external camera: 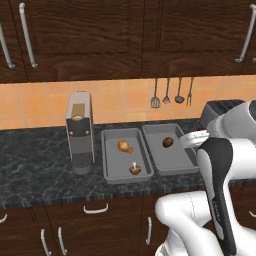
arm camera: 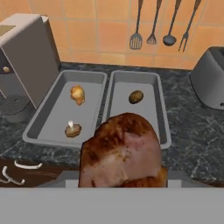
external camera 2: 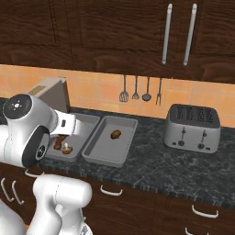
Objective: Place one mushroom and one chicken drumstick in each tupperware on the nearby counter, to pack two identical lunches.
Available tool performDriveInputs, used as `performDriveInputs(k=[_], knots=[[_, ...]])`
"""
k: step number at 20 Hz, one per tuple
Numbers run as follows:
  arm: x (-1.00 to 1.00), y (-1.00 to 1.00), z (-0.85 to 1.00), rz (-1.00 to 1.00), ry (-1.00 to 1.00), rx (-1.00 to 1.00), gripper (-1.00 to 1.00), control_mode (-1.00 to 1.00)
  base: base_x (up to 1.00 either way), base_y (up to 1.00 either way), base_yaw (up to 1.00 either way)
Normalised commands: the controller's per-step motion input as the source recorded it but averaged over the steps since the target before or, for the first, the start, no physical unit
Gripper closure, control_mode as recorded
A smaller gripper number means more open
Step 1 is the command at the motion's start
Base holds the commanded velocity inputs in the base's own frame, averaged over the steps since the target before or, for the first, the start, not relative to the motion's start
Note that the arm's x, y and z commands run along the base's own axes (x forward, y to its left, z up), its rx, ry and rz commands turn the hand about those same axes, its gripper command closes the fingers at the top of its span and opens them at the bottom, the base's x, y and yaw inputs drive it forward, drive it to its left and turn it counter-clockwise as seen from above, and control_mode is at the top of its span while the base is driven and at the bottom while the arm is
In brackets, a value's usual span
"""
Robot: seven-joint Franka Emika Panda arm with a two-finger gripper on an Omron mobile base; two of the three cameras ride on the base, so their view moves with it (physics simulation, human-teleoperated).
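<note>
Tool: it was closed partway around a chicken drumstick [arm camera: 122, 151], the browned meat sitting right at the camera in the hand view and hiding the fingertips; it hung over the worktop's front edge, short of the trays.
Left tray [external camera: 111, 171]: it held a second drumstick [external camera: 124, 146] toward the back and a mushroom [external camera: 134, 169] near the front, the two apart from each other.
Right tray [external camera: 187, 165]: it held one small brown rounded piece [external camera: 168, 142], most likely the other mushroom, lying toward the back.
Trays together: they lay side by side on the worktop [external camera: 35, 170], rims almost touching.
Coffee machine [external camera: 79, 131]: it stood upright just left of the left tray.
Toaster [external camera 2: 193, 127]: it stood to the right of the trays, well apart.
Wall: four utensils [external camera 2: 140, 89] hung on the orange tiles above the trays.
</note>
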Motion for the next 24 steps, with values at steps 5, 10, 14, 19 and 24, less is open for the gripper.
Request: performDriveInputs(k=[5, 10, 14, 19, 24], knots=[[0.06, -0.01, -0.49, 0.0, 0.0, 0.0, 1.0, -1.0, 0.0, 0.0, 0.0], [0.26, 0.0, -0.39, 0.0, 0.0, 0.0, 1.0, -1.0, 0.0, 0.0, 0.0], [0.46, 0.0, -0.44, 0.0, 0.03, 0.0, 1.0, -1.0, 0.0, 0.0, 0.0], [0.61, 0.0, -0.75, 0.0, 0.06, 0.0, 1.0, -1.0, 0.0, 0.0, 0.0], [0.45, -0.16, -0.44, 0.0, 0.04, 0.0, 1.0, -1.0, 0.0, 0.0, 0.0]])
